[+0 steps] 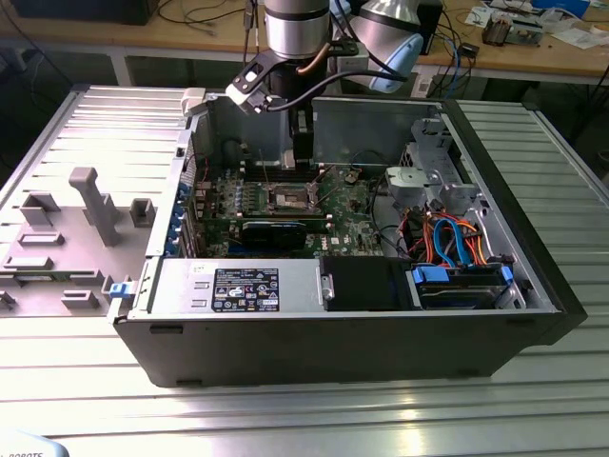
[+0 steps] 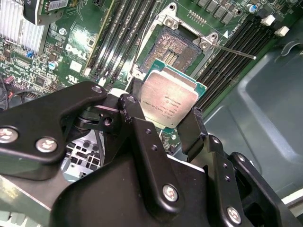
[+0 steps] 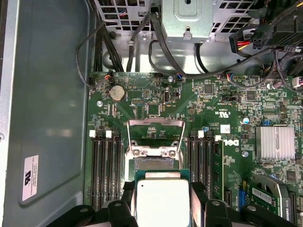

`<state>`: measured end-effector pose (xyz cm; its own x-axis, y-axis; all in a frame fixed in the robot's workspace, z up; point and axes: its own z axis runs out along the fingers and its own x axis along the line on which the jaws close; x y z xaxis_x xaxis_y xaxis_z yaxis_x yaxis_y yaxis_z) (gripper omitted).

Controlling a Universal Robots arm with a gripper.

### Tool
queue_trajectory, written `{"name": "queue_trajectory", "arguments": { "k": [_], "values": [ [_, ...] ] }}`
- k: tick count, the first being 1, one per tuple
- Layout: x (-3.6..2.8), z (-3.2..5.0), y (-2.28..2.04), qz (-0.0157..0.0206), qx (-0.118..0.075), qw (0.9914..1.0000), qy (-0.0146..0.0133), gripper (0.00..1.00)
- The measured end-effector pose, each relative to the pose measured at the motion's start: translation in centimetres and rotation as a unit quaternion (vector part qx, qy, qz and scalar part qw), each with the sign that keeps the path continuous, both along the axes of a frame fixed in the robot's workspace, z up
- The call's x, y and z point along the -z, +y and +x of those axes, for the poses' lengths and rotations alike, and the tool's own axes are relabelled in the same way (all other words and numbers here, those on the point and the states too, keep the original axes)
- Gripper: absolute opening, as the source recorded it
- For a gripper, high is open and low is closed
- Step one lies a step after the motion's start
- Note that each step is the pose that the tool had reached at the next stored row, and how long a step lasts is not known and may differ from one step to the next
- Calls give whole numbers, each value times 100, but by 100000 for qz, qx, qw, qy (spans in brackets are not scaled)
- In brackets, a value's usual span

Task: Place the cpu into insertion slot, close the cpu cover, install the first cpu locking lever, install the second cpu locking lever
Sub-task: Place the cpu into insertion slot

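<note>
While the cpu (image 2: 170, 101) is gripped by its edges in the part-open gripper (image 2: 163, 113), it hangs close to the insertion slot (image 2: 169, 52), not yet seated. The cpu cover (image 3: 156, 122) stands raised, leaving the socket bare. Doing this well likely means keeping the chip level, squared to the slot's rim, and lowering it without sliding across the contacts on the green motherboard (image 3: 142, 101).

A ribbed grey metal tabletop (image 1: 304, 419) spans the exterior view, light glinting off it at six o'clock. At twelve o'clock a wooden bench (image 1: 547, 55) carries loose cables (image 1: 205, 14) and papers (image 1: 580, 36).
</note>
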<state>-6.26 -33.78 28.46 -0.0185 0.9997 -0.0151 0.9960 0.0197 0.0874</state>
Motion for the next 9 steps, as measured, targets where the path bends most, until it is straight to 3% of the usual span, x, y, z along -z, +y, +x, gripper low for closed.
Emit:
{"name": "queue_trajectory", "arguments": {
  "k": [9],
  "values": [
    [0,0,6,-246,-2,100000,1,54]
  ]
}}
